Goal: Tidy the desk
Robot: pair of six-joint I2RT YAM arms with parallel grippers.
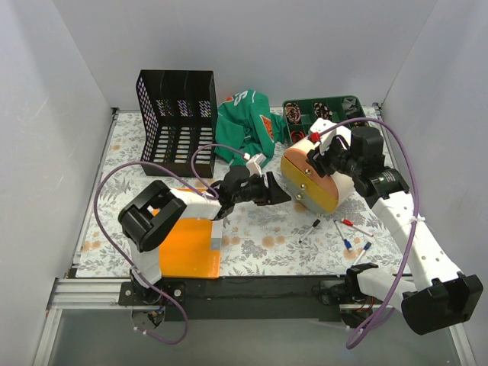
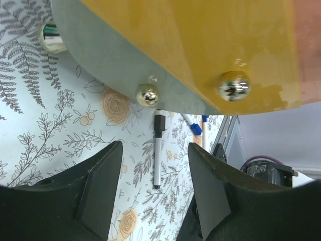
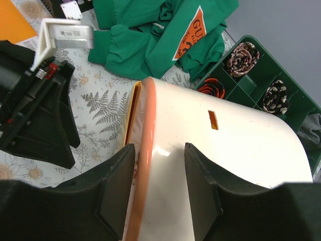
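Right pincer [image 3: 160, 150] clamps the tilted cream case [image 1: 316, 179] by its orange rim, left pincer [image 2: 155, 150] gaping just beside its underside, counter [image 2: 50, 125] below strewn with pens [image 1: 352, 224].

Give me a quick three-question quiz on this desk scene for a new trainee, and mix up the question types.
1. True or false: the left gripper is open, with nothing held between its fingers.
2. Which thing does the right gripper hold by its rim? A) black file rack B) cream container C) orange sheet
3. Fill in: the loose pens lie on the desk nearer the ___ arm's base.

Key: 1 true; 2 B; 3 right.
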